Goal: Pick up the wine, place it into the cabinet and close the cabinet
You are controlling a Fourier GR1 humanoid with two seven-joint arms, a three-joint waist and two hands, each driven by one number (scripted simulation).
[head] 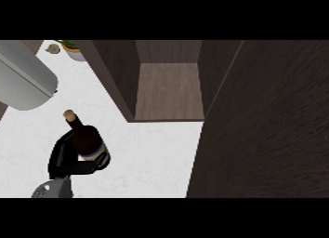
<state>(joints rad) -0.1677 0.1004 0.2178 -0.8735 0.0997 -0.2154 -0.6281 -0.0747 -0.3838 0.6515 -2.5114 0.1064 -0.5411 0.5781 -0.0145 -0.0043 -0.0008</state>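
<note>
- Nearest, our hand (66,160), coming in from the lower left, curls round the wine (89,142) at its labelled belly, left of the cabinet (171,90).
- Glass looks heavy, slick and breakable; we judge the wide body the safest hold, not the corked neck.
- Farther off, the open cabinet waits, its door (277,121) swung right.

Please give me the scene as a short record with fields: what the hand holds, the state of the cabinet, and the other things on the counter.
held object: wine bottle, dark, with a cork-coloured top, its neck pointing up the picture
holding hand: left hand, fingers curled round the bottle's body
right hand: not in view
cabinet: cabinet open, its inside shelf bare where it shows
cabinet door: door swung open at the right
bottle position: over the white counter, outside the cabinet
other things: grey rounded appliance at upper left; small potted plant at the top
</note>
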